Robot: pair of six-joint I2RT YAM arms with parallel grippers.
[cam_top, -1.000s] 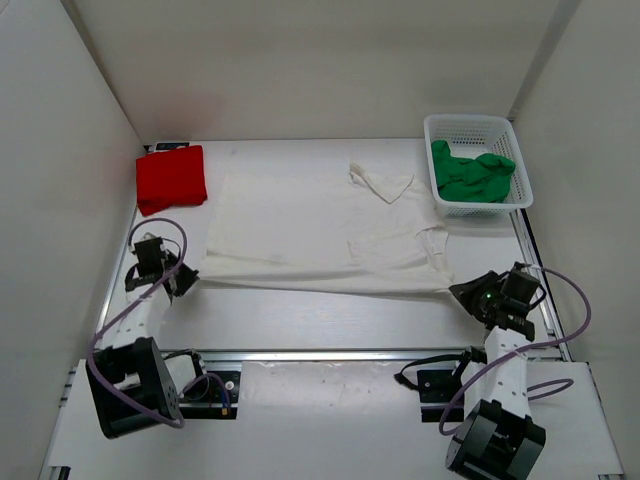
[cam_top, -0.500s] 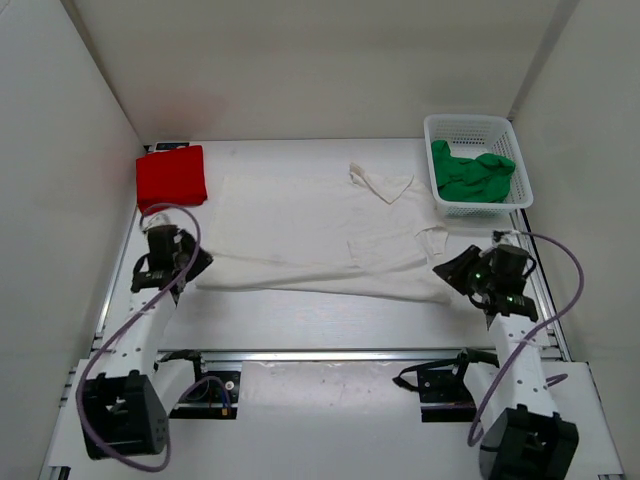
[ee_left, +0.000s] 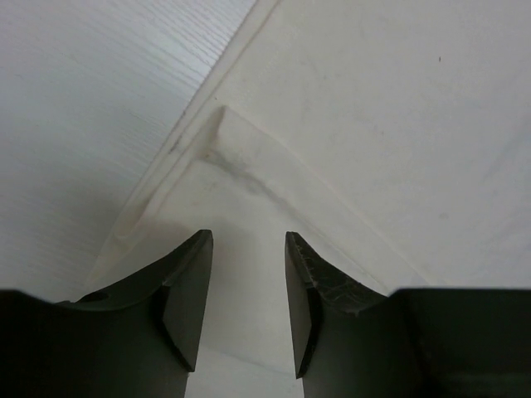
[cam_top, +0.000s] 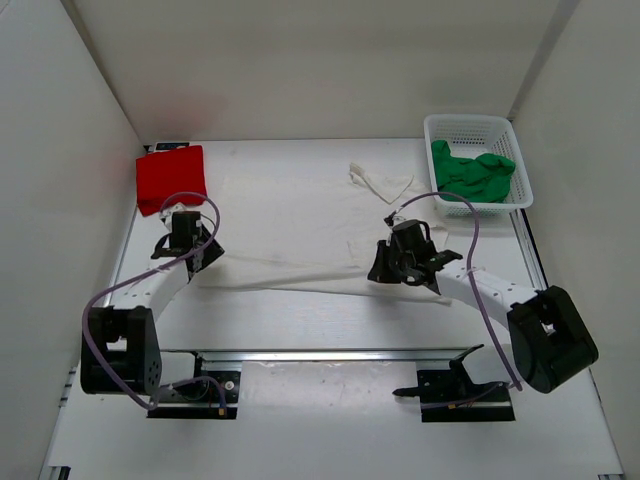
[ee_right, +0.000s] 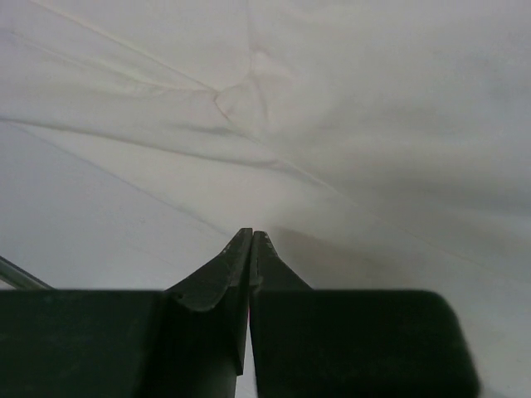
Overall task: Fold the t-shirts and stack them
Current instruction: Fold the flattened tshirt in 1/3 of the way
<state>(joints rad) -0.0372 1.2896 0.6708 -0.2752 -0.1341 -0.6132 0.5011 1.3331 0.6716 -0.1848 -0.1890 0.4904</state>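
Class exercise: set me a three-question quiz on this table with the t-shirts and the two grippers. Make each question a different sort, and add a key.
1. True or false: the green t-shirt lies inside the white basket.
2. Which t-shirt lies spread out flat? A. red B. white C. green
3. Fill the gap: the right gripper is shut; the left gripper is ____.
Key: 1 true; 2 B, the white t-shirt; 3 open.
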